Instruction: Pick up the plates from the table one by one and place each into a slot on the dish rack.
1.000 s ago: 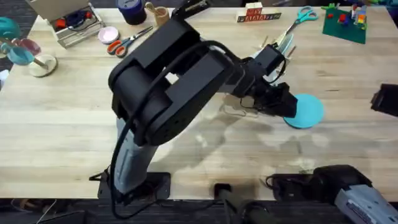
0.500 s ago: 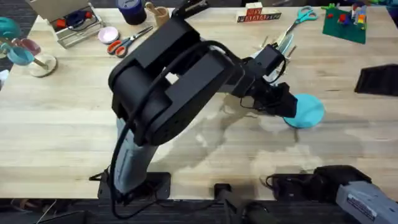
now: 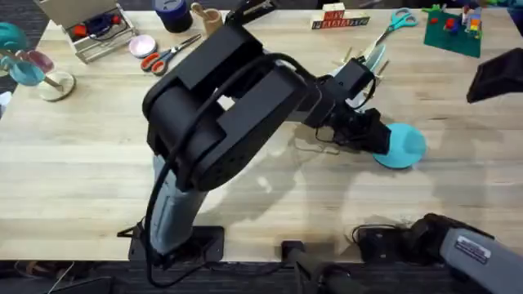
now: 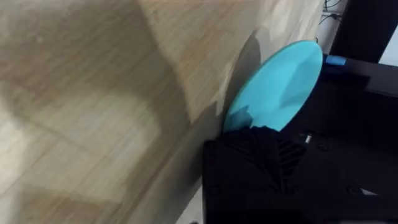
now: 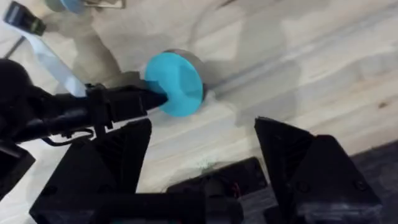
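Note:
A teal plate (image 3: 402,147) lies right of the table's (image 3: 82,163) middle, with one edge lifted slightly off the wood. My left gripper (image 3: 378,141) reaches across from the left and is shut on that plate's near-left rim. In the left wrist view a black finger (image 4: 267,155) covers the plate's (image 4: 280,81) lower edge. Behind the left arm stands the dish rack (image 3: 359,61); a pale blue plate (image 3: 373,55) shows among its pegs, largely hidden. My right gripper (image 5: 202,134) hangs open, high above the table, looking down on the teal plate (image 5: 177,84).
Scissors (image 3: 394,23), lettered wooden blocks (image 3: 335,18) and a green baseplate with bricks (image 3: 453,28) line the far right edge. A tray (image 3: 98,33), orange scissors (image 3: 159,55) and cups sit far left. Bare wood spreads in front of the plate.
The right arm has moved away toward the far edge. The left gripper and the teal plate have stayed where they were.

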You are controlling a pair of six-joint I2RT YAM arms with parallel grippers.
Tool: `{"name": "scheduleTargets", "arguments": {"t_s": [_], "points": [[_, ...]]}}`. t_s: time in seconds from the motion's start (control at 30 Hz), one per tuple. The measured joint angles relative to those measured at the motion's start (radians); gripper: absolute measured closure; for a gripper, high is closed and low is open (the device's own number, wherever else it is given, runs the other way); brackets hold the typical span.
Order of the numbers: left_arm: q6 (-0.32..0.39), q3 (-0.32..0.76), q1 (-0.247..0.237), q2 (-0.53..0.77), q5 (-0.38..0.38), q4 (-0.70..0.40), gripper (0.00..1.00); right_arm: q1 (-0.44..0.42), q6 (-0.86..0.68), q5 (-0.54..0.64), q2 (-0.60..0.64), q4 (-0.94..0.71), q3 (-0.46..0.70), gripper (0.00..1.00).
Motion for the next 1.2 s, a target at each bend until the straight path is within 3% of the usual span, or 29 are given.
{"name": "scheduleTargets", "arguments": {"t_s": [0.37,0.8,1.2], "points": [[0.0,0.0,0.0,0.0,0.0,0.0,0.961,-0.094,-0.143,-0.153,0.185,0.018,0.0,0.009],[0.0,0.0,0.0,0.0,-0.001,0.007,0.96,-0.212,-0.265,-0.236,0.333,-0.047,0.0,0.008],[-0.001,0.0,0.0,0.0,-0.008,0.015,0.96,-0.223,-0.36,-0.316,0.487,0.007,0.0,0.006]]}}
